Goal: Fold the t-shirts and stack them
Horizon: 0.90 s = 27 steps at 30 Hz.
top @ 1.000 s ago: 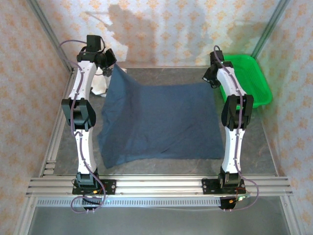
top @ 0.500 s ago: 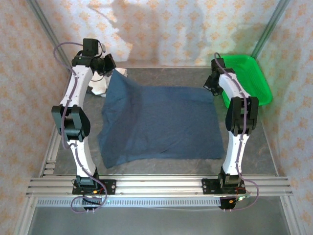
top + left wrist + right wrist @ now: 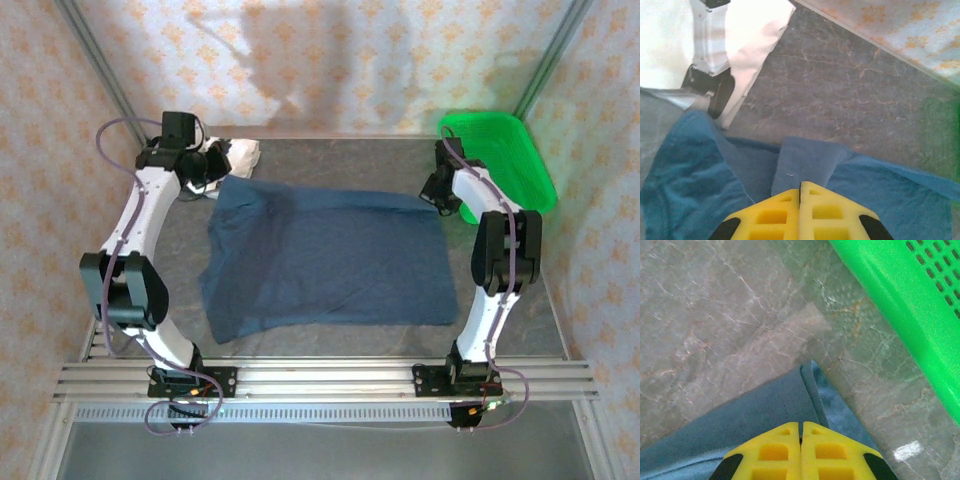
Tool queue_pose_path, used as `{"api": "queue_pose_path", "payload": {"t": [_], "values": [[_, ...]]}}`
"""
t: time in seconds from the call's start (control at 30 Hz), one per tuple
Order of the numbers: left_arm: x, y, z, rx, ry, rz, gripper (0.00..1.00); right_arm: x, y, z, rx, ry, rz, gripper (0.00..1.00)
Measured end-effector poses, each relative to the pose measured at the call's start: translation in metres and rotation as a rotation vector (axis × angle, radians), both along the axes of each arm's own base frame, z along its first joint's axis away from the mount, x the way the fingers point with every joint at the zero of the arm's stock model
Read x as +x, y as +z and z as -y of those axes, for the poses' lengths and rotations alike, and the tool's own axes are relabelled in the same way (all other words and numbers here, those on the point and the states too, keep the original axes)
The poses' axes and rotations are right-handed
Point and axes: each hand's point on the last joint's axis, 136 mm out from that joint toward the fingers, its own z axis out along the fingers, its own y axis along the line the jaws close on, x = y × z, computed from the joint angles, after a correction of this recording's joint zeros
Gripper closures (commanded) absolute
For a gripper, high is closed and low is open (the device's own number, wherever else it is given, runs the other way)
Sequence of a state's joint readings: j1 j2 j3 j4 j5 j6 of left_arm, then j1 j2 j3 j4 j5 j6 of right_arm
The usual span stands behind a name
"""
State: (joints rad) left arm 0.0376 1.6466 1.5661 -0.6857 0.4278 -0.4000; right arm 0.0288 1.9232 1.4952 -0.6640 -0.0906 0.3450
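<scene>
The navy t-shirt (image 3: 325, 260) lies spread across the middle of the bench (image 3: 340, 160). The left gripper (image 3: 800, 187) is clenched on a fold at the shirt's far left corner. The right gripper (image 3: 801, 427) is clenched on the far right corner. The white t-shirt (image 3: 240, 155) lies folded at the far left, just beside the left gripper. A green basket (image 3: 480, 120) sits far right.
</scene>
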Motion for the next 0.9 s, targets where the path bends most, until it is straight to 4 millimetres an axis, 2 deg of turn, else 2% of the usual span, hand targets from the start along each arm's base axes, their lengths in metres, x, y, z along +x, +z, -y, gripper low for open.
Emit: {"api": "queue_pose_path", "payload": {"t": [0.2,0.37,0.5,0.63,0.77,0.9], "values": [[-0.029,0.003,-0.014,0.028,0.037,0.007,1.00,-0.022,-0.003,0.007,0.000,-0.015,-0.012,1.00],[-0.051,-0.014,-0.016,0.044,0.052,-0.032,1.00,-0.037,-0.007,0.009,0.001,-0.021,-0.025,1.00],[-0.062,-0.027,-0.022,0.059,0.074,-0.070,1.00,-0.049,-0.016,0.009,0.003,-0.030,-0.047,1.00],[-0.071,-0.030,-0.029,0.074,0.098,-0.080,1.00,-0.059,-0.023,0.009,0.009,-0.041,-0.062,1.00],[-0.080,-0.031,-0.029,0.076,0.102,-0.080,1.00,-0.073,-0.027,0.009,0.013,-0.050,-0.075,1.00],[-0.088,-0.042,-0.029,0.067,0.111,-0.107,1.00,-0.081,-0.032,0.009,0.017,-0.059,-0.083,1.00]]}}
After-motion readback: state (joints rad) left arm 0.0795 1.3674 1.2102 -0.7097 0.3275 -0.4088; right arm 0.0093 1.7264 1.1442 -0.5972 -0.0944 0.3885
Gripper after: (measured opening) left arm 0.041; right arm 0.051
